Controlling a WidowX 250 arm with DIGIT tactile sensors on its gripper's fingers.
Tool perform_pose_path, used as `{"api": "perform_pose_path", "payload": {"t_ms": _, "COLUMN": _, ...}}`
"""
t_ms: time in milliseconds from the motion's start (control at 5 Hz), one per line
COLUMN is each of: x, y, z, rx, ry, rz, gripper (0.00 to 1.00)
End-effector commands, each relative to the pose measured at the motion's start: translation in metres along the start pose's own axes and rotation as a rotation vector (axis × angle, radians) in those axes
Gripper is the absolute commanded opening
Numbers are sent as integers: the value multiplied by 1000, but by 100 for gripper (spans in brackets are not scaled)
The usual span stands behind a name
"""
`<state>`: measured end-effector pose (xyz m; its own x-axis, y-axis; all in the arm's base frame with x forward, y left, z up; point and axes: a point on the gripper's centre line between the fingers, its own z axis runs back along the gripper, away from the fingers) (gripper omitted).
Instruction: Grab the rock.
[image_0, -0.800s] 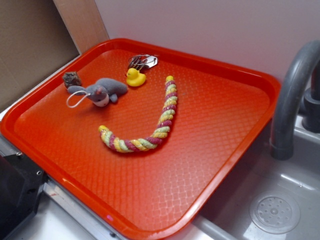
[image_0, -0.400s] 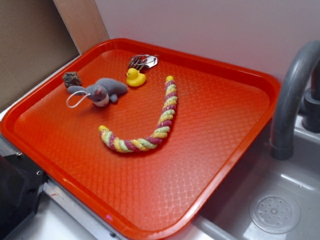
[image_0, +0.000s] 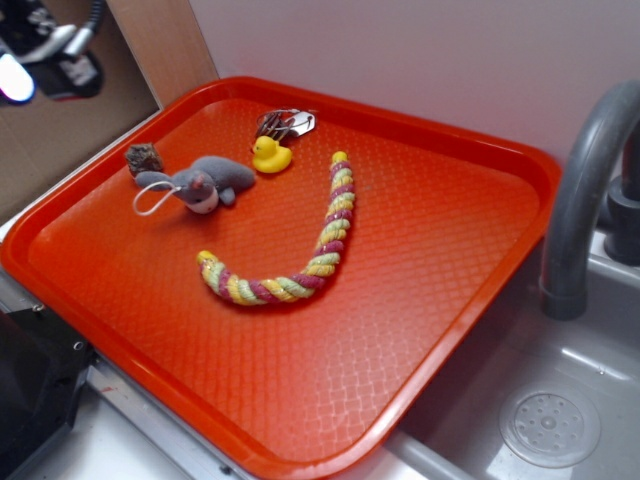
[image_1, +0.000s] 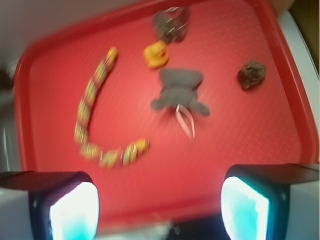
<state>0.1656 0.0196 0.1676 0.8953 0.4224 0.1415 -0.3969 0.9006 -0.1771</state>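
The rock (image_0: 144, 158) is a small lumpy dark brown-grey chunk at the far left of the orange tray (image_0: 420, 260), just left of the grey plush animal (image_0: 205, 182). In the wrist view the rock (image_1: 251, 75) lies at the upper right, apart from the plush (image_1: 180, 90). My gripper (image_0: 40, 55) shows at the top left corner of the exterior view, high above and left of the tray. In the wrist view it (image_1: 159, 207) is open and empty, its jaws wide apart over the tray's near edge.
A yellow rubber duck (image_0: 270, 155) and a shiny dark metal clip (image_0: 285, 123) sit behind the plush. A striped rope (image_0: 300, 250) curves across the tray's middle. A grey tap (image_0: 585, 200) and sink (image_0: 550, 425) are at the right. A wooden board (image_0: 160, 45) stands behind.
My gripper has come into the exterior view at the top left; it was out of view before. The things on the tray have not moved.
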Motion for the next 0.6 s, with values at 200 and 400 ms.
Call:
{"api": "perform_pose_path", "payload": {"t_ms": 200, "x": 74, "y": 73, "z": -60, "rx": 174, "ry": -181, "rz": 480, "gripper": 100}}
{"api": "perform_pose_path", "payload": {"t_ms": 400, "x": 85, "y": 89, "z": -70, "rx": 225, "ry": -193, "rz": 532, "gripper": 100}}
